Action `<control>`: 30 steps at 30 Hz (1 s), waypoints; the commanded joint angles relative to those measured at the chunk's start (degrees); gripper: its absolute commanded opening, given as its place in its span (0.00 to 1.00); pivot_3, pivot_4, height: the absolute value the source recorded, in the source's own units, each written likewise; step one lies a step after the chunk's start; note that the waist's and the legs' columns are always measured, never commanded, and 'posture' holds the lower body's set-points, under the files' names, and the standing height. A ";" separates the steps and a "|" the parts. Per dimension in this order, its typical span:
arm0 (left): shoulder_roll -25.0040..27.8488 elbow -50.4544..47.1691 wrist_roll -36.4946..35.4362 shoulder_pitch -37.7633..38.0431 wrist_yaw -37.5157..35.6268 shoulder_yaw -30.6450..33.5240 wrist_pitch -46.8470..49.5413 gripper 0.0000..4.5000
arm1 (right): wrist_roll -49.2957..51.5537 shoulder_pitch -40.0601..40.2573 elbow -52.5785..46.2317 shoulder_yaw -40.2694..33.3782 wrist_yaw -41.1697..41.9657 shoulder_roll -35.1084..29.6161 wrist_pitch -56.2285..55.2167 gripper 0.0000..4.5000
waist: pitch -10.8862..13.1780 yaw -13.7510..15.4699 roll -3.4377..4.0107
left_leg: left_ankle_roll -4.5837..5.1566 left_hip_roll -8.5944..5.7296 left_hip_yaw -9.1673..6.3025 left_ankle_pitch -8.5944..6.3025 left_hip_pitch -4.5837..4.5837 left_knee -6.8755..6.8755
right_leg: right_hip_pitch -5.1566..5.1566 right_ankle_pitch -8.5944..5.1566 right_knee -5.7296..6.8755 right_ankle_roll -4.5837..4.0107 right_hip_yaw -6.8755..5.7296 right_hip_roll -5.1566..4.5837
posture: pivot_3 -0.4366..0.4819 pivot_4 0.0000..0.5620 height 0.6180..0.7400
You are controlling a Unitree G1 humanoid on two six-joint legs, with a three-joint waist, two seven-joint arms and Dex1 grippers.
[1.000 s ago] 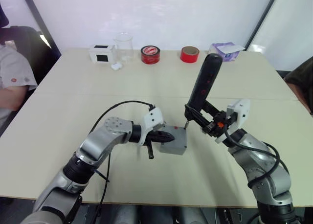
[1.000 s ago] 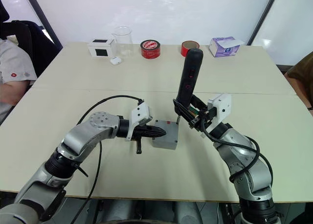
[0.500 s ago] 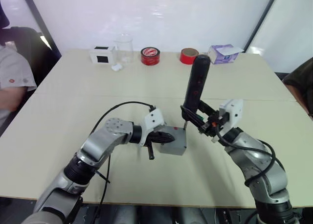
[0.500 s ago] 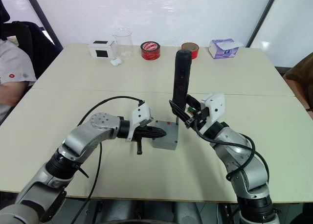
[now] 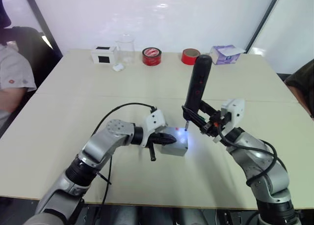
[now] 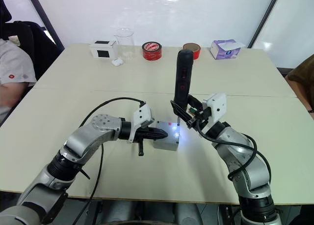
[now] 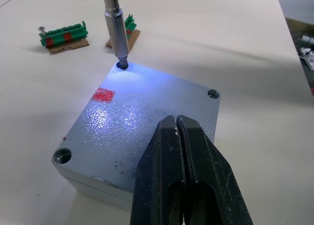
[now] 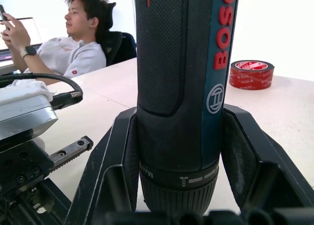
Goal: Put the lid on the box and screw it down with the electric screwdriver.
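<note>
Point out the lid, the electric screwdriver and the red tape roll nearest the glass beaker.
lid (image 7: 147,117): left wrist view, middle of its grey top face.
electric screwdriver (image 6: 182,82): right eye view, its dark upright body.
red tape roll (image 5: 151,56): left eye view, its outer side.

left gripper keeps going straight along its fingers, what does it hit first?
Probably the lid. The left gripper rests shut on the lid and points down across it toward its right edge, with the bit off to one side. Depth is unclear; it might pass just above.

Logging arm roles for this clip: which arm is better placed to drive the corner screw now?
Right: the right gripper holds the electric screwdriver, its bit seated in the lid corner hole. The left gripper, shut, rests on the lid.
</note>
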 commanded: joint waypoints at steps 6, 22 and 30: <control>0.45 0.90 0.20 0.65 0.05 0.71 0.16 0.00 | 5.65 -5.02 -0.28 -4.71 -3.39 -0.78 9.07 0.39 | 0.02 0.01 0.02 | 0.00 0.00 -0.01 0.00 -0.05 0.00 | -0.03 0.00 0.00 0.00 -0.01 -0.03 | 0.48 0.27 1.00; 0.16 -3.60 -21.39 -3.18 -0.15 23.64 12.22 0.00 | 37.63 -30.05 23.80 -18.91 -16.30 -36.82 58.89 0.39 | 0.82 0.12 0.64 | 0.03 -0.08 -0.02 0.00 -1.30 0.06 | -1.22 0.09 0.04 0.10 -0.06 -0.13 | 0.48 0.27 1.00; 11.64 -9.99 -19.06 0.32 -7.98 16.02 9.42 0.00 | 34.56 -26.09 35.89 -10.08 -8.19 -47.48 68.20 0.39 | 1.09 -0.28 1.01 | 0.25 -0.21 0.38 -0.13 -1.33 0.08 | -1.32 0.07 -0.14 0.08 0.30 -0.15 | 0.48 0.27 1.00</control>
